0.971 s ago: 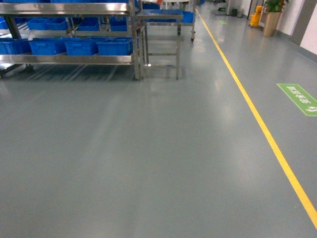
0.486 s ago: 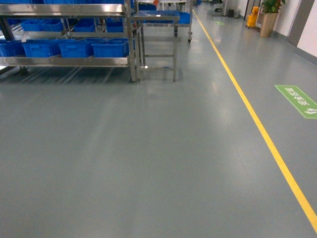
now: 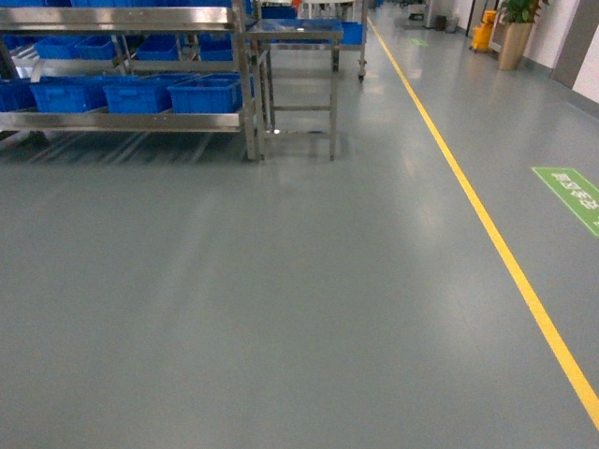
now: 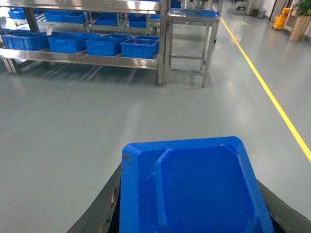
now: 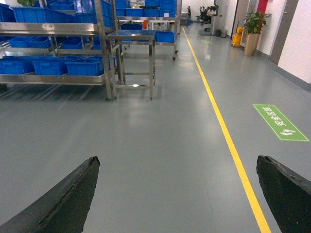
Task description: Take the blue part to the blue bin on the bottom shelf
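Across a wide grey factory floor [image 3: 281, 299], we carry the blue part [image 4: 194, 189], a moulded plastic piece with a raised octagonal panel, clamped between the dark fingers of our left gripper [image 4: 189, 213]. The right gripper [image 5: 180, 194] hangs spread wide, with nothing between its fingers. Picking up looks done; the drive and the drop remain. Well ahead at the left, the bottom shelf [image 3: 122, 121] of a stainless-steel rack carries a row of blue crates along its shiny front rail. We take the crate at the row's right end for the blue bin [image 3: 206, 94], though from this far we cannot be sure. A small steel table [image 3: 295, 37] stands just beside the rack. A yellow line [image 3: 487, 224] runs down the right side of the floor, past a green floor marking [image 3: 571, 192] and a potted plant [image 3: 515, 28].
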`<state>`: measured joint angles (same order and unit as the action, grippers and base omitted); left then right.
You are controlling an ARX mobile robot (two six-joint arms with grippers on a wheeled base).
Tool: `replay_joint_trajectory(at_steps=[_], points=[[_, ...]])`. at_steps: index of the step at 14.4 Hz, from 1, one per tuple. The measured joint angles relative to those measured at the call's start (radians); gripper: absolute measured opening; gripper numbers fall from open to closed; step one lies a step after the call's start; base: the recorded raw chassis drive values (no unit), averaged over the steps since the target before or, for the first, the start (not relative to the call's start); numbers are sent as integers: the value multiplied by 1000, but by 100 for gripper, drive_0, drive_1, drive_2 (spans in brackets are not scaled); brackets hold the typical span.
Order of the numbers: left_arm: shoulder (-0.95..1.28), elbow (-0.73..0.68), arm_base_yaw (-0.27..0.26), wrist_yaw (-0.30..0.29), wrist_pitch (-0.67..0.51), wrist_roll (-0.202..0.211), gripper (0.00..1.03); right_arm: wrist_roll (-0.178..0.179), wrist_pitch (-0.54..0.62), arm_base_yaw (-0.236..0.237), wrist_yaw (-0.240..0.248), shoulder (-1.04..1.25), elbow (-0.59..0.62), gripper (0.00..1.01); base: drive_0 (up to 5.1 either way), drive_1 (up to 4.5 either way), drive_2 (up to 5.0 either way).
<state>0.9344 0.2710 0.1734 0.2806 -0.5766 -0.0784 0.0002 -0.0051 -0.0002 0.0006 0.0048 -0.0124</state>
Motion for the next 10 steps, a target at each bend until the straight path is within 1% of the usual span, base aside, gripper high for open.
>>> replay_joint_trajectory(at_steps=[10], points=[[1,0,1,-1,0,0,44,0,2,0,0,0,0,98,-3,430,-436]])
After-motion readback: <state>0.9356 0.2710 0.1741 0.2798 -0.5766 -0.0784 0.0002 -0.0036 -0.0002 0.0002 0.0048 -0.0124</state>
